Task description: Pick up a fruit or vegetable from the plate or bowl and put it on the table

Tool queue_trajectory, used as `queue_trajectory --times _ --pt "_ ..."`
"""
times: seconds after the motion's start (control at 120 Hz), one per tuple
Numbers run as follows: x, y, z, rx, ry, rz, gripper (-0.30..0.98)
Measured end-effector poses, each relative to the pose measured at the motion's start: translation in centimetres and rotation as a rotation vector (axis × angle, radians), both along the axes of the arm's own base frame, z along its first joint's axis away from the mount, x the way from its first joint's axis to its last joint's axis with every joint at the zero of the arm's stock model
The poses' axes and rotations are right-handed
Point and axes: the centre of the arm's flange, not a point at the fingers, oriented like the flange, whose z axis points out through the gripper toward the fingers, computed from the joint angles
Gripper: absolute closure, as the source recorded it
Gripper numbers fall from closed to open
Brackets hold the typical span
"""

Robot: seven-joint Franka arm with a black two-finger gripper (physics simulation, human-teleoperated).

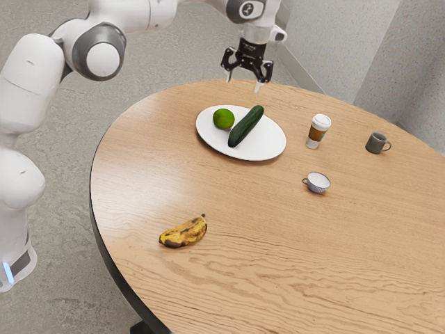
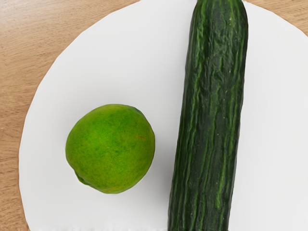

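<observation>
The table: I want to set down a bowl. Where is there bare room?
The table is bare between the plate and banana; a wider patch borders the banana and small cup, toward the exterior view's lower right. It is tighter among the coffee cup, small cup and mug. The plate is most crowded: lime and cucumber lie side by side.

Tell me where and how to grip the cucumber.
From above, I'd say: close the gripper across the cucumber's middle, one finger along each long side. It lies on the plate, slim and rounded, with a gap between it and the lime.
</observation>
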Motion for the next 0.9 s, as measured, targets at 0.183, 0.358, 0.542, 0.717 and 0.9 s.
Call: queue_trajectory --times 0.183,0.358,0.542,0.717,0.9 --pt "-1.0 -0.5 1.6 0.037 0.015 0.150 0.00" --pt "-1.4 -0.6 1.6 0.061 0.049 0.258 0.00" --pt "0.2 -1.4 -2.1 0.045 0.093 0.311 0.00" --pt "1.9 -2.2 -5.3 0.048 0.114 0.341 0.00" --pt "3.4 -3.0 -7.0 0.086 0.095 0.311 0.00"
